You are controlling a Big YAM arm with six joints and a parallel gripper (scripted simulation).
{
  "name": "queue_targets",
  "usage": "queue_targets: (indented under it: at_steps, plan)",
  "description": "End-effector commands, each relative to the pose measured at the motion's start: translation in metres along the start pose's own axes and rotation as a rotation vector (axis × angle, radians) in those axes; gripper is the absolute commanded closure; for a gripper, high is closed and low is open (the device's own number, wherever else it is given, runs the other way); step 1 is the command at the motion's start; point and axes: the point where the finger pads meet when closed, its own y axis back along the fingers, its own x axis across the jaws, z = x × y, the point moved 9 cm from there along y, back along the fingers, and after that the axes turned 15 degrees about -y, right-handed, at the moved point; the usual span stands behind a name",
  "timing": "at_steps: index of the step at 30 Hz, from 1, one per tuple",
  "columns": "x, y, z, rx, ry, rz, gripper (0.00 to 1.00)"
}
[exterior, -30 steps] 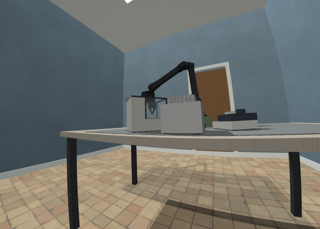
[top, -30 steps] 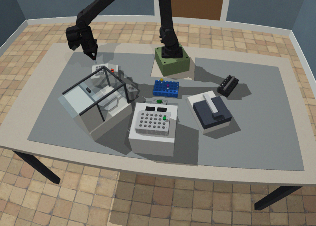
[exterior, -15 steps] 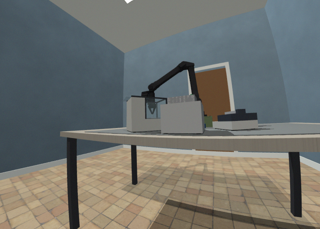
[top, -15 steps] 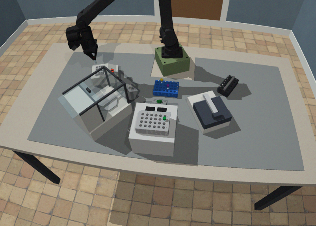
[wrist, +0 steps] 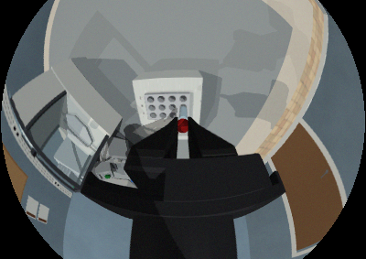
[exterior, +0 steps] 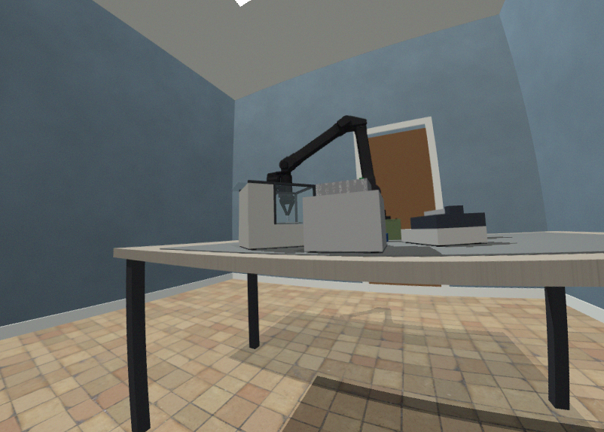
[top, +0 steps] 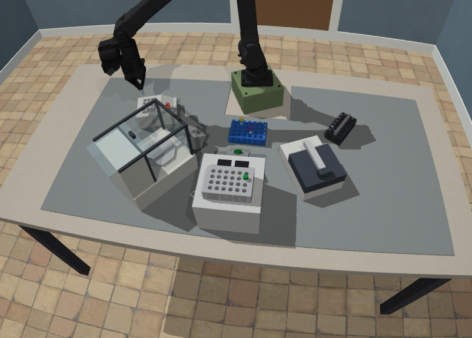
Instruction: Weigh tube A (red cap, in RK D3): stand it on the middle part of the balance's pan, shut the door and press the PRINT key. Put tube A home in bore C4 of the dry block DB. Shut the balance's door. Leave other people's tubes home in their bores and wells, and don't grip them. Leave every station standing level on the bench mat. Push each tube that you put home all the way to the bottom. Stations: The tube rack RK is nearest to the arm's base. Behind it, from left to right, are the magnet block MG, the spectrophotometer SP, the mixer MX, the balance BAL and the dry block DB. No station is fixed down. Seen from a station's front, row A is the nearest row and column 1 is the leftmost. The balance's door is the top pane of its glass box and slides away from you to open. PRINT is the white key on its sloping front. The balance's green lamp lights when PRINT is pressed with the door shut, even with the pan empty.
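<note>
My gripper [top: 139,84] [exterior: 288,208] [wrist: 182,122] is shut on tube A [top: 141,92] [wrist: 182,125], whose red cap shows between the fingertips in the wrist view. It holds the tube upright just above the dry block DB [top: 162,99] [wrist: 165,84], over the near edge of its grey bore field [wrist: 166,105]. I cannot tell which bore lies under it. The balance BAL [top: 168,181] [exterior: 256,215] [wrist: 55,122] stands beside DB. Its top door pane [top: 110,145] is slid back, so the glass box is open on top. The pan inside holds no tube.
The mixer MX [top: 228,212] [exterior: 341,223] carries a green-capped tube [top: 245,177]. The blue rack RK [top: 248,133] holds a yellow-capped and a magenta-capped tube. The spectrophotometer SP [top: 316,170], the black magnet block MG [top: 340,127] and the green arm base [top: 257,93] stand further right.
</note>
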Motion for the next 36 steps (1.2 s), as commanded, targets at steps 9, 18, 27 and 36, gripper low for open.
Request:
queue_targets:
  at_steps: [9, 18, 27, 36]
  plan:
    - [0.006, -0.014, 0.002, -0.005, 0.002, 0.005, 0.91]
    - [0.006, -0.029, 0.001, -0.005, 0.002, 0.005, 0.91]
    - [0.012, -0.008, 0.021, -0.064, 0.002, 0.024, 0.91]
    - [0.012, -0.009, 0.021, -0.061, 0.002, 0.023, 0.91]
